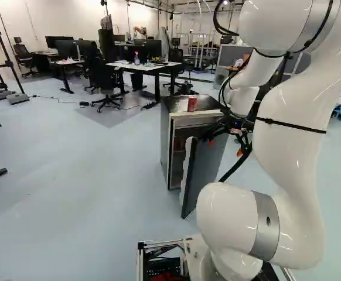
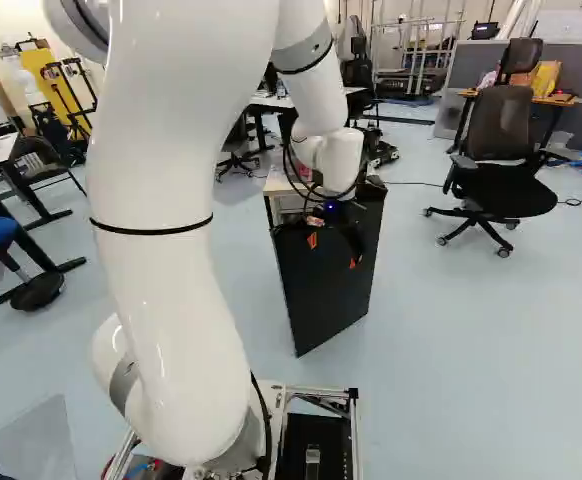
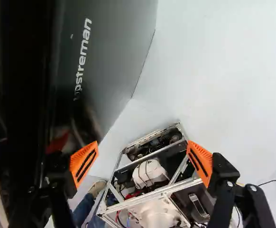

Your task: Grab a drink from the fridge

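Note:
My gripper [image 1: 225, 147] stands by the top of the fridge door [image 1: 202, 175] in the left base view. The small dark fridge [image 1: 166, 140] has its door ajar, and its shadowed inside shows reddish shapes too small to identify. A red can [image 1: 192, 103] rests upright on its top. In the wrist view my gripper [image 3: 142, 163] is open, its orange pads wide apart with nothing held. One finger is close beside the dark door panel [image 3: 112, 47]; whether they touch I cannot tell.
Below the gripper in the wrist view lies the moving base's frame [image 3: 150, 192], with a person's leg and shoe beside it. Desks [image 1: 144, 67] and office chairs stand beyond the fridge. Another chair [image 2: 501, 150] is to the fridge's right in the right base view.

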